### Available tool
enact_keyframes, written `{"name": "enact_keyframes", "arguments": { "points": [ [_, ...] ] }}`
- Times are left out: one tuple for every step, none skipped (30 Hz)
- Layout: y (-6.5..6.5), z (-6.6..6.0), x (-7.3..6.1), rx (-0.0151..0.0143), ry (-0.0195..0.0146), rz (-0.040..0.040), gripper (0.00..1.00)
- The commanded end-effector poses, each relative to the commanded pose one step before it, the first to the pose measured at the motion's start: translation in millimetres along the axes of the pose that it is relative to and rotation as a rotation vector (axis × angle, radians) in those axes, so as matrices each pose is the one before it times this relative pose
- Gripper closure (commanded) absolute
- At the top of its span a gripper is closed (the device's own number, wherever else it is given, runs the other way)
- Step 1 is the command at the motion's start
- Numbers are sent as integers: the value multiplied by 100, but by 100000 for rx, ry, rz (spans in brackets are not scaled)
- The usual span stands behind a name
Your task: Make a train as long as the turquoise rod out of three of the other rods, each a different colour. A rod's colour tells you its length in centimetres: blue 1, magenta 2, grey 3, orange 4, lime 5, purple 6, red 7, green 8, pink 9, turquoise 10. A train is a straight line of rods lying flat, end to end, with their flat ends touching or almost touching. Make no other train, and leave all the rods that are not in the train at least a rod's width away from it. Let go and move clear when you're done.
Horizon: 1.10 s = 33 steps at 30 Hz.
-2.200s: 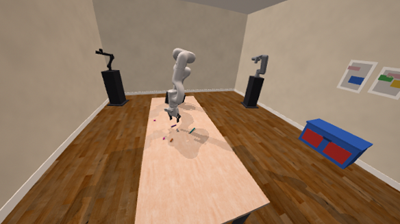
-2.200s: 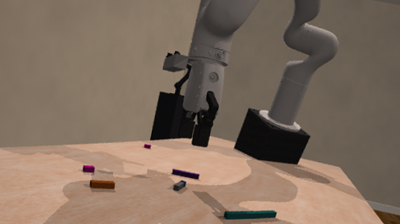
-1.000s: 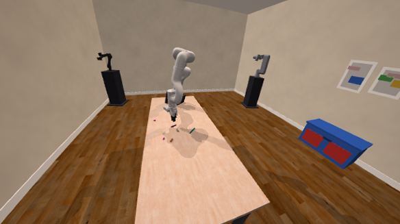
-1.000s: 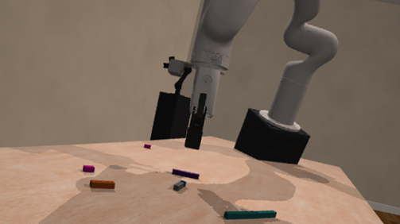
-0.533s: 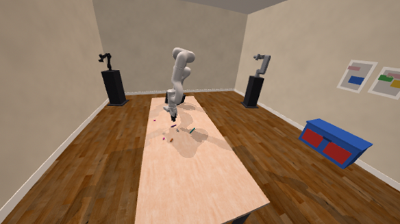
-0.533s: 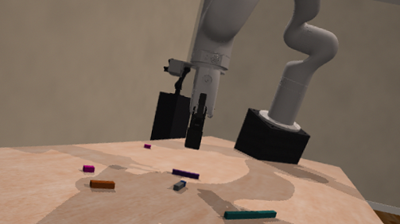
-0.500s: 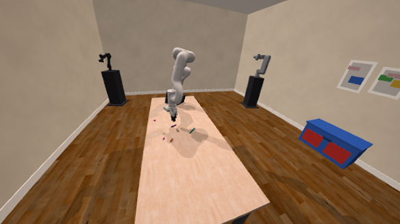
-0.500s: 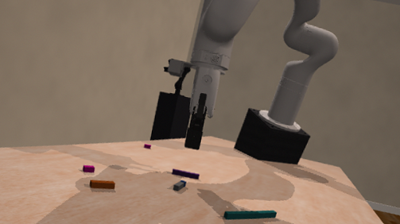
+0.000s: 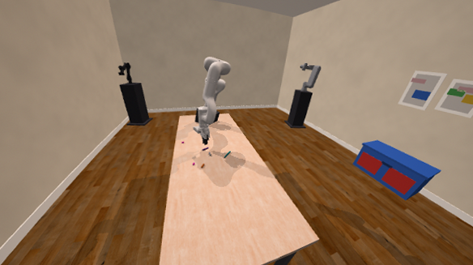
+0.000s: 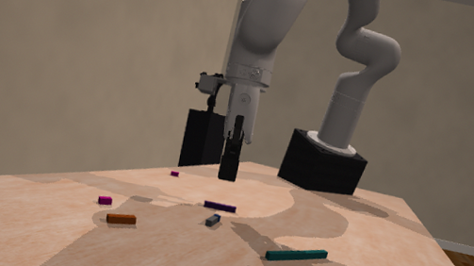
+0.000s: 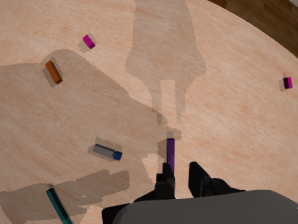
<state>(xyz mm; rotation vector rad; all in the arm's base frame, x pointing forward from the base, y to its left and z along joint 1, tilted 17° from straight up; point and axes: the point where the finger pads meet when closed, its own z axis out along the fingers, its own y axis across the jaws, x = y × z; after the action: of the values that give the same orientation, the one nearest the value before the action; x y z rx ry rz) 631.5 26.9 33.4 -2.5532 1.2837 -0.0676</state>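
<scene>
The turquoise rod [image 10: 296, 254] lies flat on the table at the right; it also shows in the wrist view [image 11: 61, 211]. A short grey rod [image 10: 212, 221] lies with a small blue rod [image 11: 117, 156] touching its end. The purple rod [image 10: 220, 206] lies flat just behind them, and in the wrist view [image 11: 170, 152] it sits just ahead of my fingertips. An orange rod [image 10: 120, 218] and a magenta rod [image 10: 104, 200] lie to the left. A second magenta rod [image 10: 174, 173] lies farther back. My gripper [image 10: 226, 176] hangs well above the table behind the purple rod, its fingers narrowly apart and empty.
The arm's black base [image 10: 323, 162] stands at the back of the table. The table's right edge [image 10: 459, 264] runs well to the right of the turquoise rod.
</scene>
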Motion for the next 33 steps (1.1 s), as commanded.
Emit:
{"name": "enact_keyframes", "arguments": {
  "points": [
    [-85,388,62,178,126,-21,76],
    [0,0,0,0,0,0,76],
    [1,141,-1,-2,1,0,76],
    [0,144,0,0,0,0,76],
    [0,149,0,0,0,0,76],
    [0,153,-1,-1,0,0,76],
    [0,156,0,0,0,0,76],
    [0,158,0,0,0,0,76],
    [0,161,-1,-1,0,0,76],
    [0,161,0,0,0,0,76],
    [0,162,0,0,0,0,76],
    [0,162,-1,-1,0,0,76],
    [0,161,0,0,0,0,76],
    [0,159,0,0,0,0,76],
    [0,157,-1,-1,0,0,76],
    [0,154,0,0,0,0,76],
    [0,150,0,0,0,0,76],
    [0,0,0,0,0,0,76],
    [0,0,0,0,0,0,76],
    [0,146,-1,0,0,0,76],
    [0,142,0,0,0,0,76],
    [0,136,0,1,0,0,76],
    [0,130,0,0,0,0,76],
    [0,124,0,-1,0,0,76],
    [-1,117,0,1,0,0,76],
    [0,110,0,0,0,0,76],
    [0,102,0,0,0,0,76],
    [0,95,0,0,0,0,76],
    [0,87,0,0,0,0,76],
    [0,78,0,0,0,0,76],
    [0,70,0,0,0,0,76],
    [0,62,0,0,0,0,76],
    [0,54,0,0,0,0,76]
  ]
}}
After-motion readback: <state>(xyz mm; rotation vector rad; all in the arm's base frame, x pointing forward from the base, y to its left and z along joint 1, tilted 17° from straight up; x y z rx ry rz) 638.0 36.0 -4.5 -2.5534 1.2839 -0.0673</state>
